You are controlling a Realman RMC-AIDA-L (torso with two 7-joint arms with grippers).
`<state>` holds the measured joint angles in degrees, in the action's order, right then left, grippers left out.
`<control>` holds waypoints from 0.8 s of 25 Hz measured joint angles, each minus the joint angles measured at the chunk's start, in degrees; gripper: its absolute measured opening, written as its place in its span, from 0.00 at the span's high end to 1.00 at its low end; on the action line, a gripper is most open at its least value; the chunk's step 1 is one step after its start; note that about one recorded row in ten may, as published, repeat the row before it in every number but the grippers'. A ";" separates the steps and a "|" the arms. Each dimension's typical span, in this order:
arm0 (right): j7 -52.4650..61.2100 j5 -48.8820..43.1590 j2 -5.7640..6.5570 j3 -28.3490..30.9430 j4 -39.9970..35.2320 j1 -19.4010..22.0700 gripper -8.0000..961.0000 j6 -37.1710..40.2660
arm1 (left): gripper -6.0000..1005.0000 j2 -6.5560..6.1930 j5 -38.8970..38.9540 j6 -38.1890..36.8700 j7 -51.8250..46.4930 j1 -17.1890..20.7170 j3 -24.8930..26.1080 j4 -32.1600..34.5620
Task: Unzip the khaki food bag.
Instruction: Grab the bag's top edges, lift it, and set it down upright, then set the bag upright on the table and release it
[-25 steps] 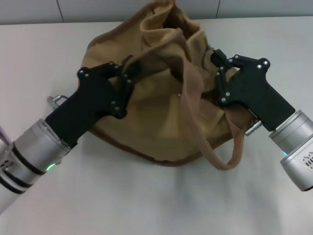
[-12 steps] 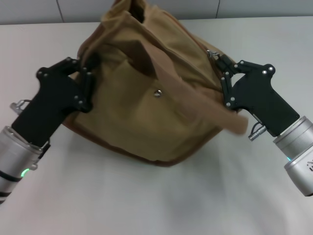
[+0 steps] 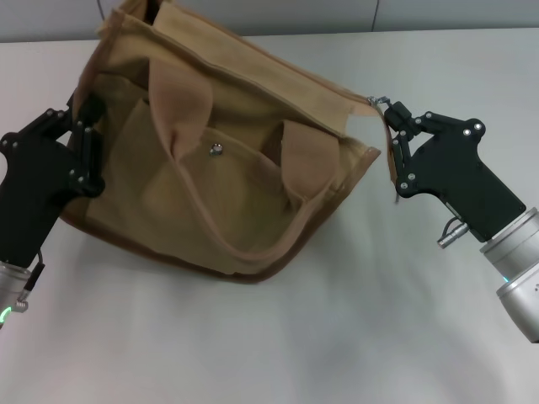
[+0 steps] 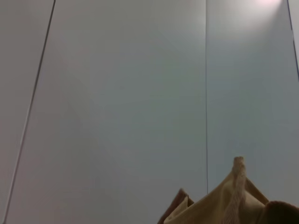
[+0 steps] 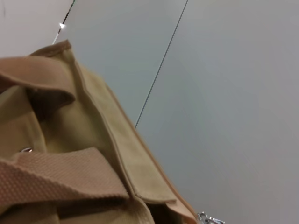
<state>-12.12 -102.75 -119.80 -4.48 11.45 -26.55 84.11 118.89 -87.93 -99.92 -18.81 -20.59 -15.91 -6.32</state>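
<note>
The khaki food bag lies on the white table, pulled taut between my two grippers, with its front pocket and metal snap facing up. One wide webbing handle hangs over the front. My left gripper is shut on the bag's left end. My right gripper is shut at the bag's right top corner, on the small metal zipper pull. The bag's top edge shows in the left wrist view. The bag and the pull show in the right wrist view.
The white table stretches in front and to the right of the bag. A grey panelled wall runs along the back edge, just behind the bag's top left corner.
My left gripper has pulled the bag's left end far to the left, and my right gripper has shifted slightly right. The crumpled bag is now stretched flat, and one handle has fallen over its front.
</note>
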 joint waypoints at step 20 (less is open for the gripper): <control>22.87 -0.13 0.38 8.08 -1.44 -0.26 0.54 10.84 | 0.91 0.24 -0.40 9.80 -1.50 0.60 -1.11 -2.38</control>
<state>10.74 -102.88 -119.42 3.60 10.01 -26.81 94.95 119.13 -88.33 -90.12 -20.31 -20.00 -17.03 -8.69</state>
